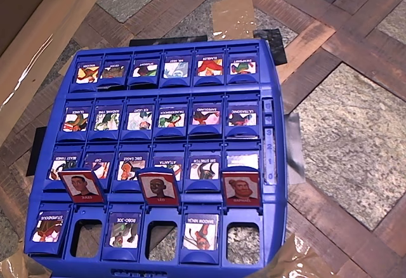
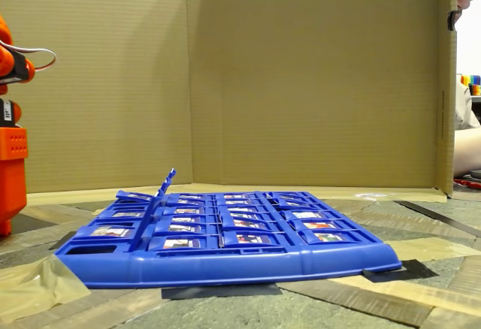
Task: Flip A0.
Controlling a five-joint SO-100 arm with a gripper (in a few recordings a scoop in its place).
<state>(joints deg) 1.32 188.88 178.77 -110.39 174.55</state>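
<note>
Blue plastic game board (image 1: 279, 183) lies taped on the desk (image 1: 355, 132). My target tile (image 1: 49, 226), labelled STUPENDOUS, lies flat with its cartoon face up in the bottom-left slot in the overhead view, left of an empty slot. My arm (image 2: 10, 149) waits at the wrist view's left edge; whether my fingers are wide or narrow I cannot tell. Approach hasn't begun; next I must reach over and lift that tile's edge.

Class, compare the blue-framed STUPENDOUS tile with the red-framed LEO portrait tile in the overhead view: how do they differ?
The blue-framed STUPENDOUS tile lies flat in the bottom row's leftmost slot; the red-framed LEO portrait tile stands raised, one row up. STUPENDOUS shows a cartoon figure; LEO shows a man's portrait. Both are small tiles set in the blue plastic game board.
</note>
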